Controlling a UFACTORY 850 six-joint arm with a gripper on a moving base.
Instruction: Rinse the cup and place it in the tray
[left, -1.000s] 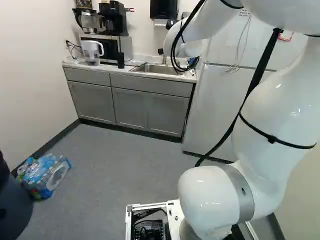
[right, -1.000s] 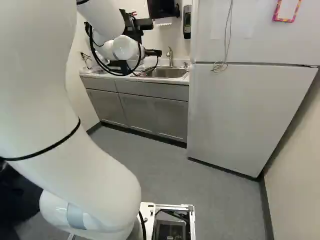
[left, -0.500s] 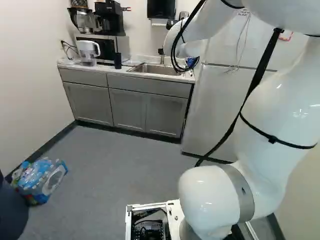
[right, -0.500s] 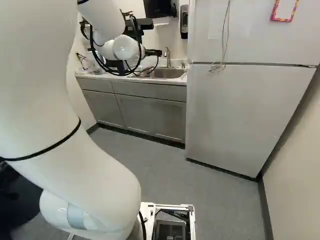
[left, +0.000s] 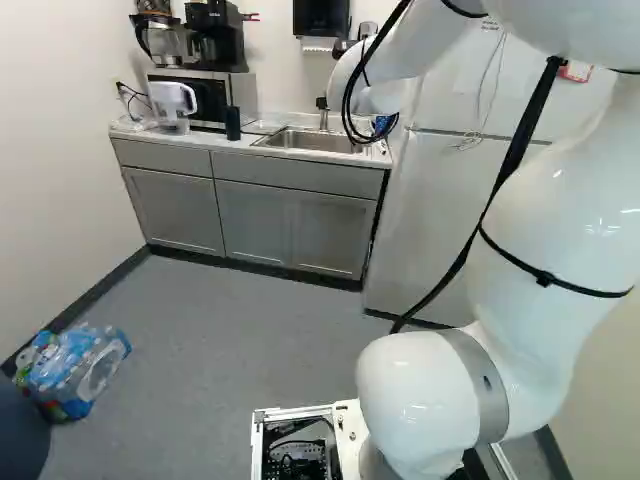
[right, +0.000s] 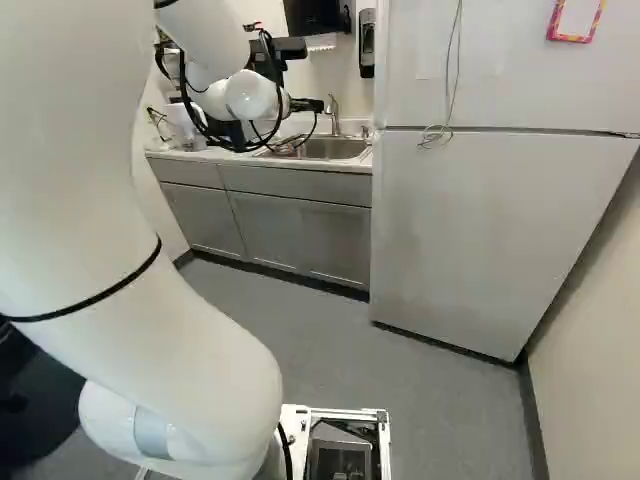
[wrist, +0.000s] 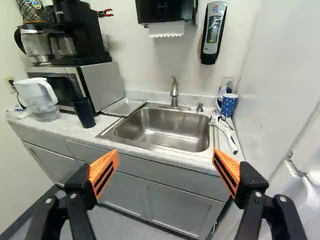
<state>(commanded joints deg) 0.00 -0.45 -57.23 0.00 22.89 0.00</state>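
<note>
Bright room, soft light, mild glare on white and metal
Seems to fall from overhead, leaving small hard glints on the arm (left: 545, 235) and washing its shell nearly flat white in both base views; spreads evenly over the floor (left: 230, 330), but sinks almost to black along the foot of the cabinets (left: 255, 210); dims in the gap beside the fridge (right: 480, 230), at the right of the right base view; glints off the sink (wrist: 150, 136) and tap (wrist: 174, 91) in the wrist view, and leans and stretches somewhat toward that view's edges
</note>
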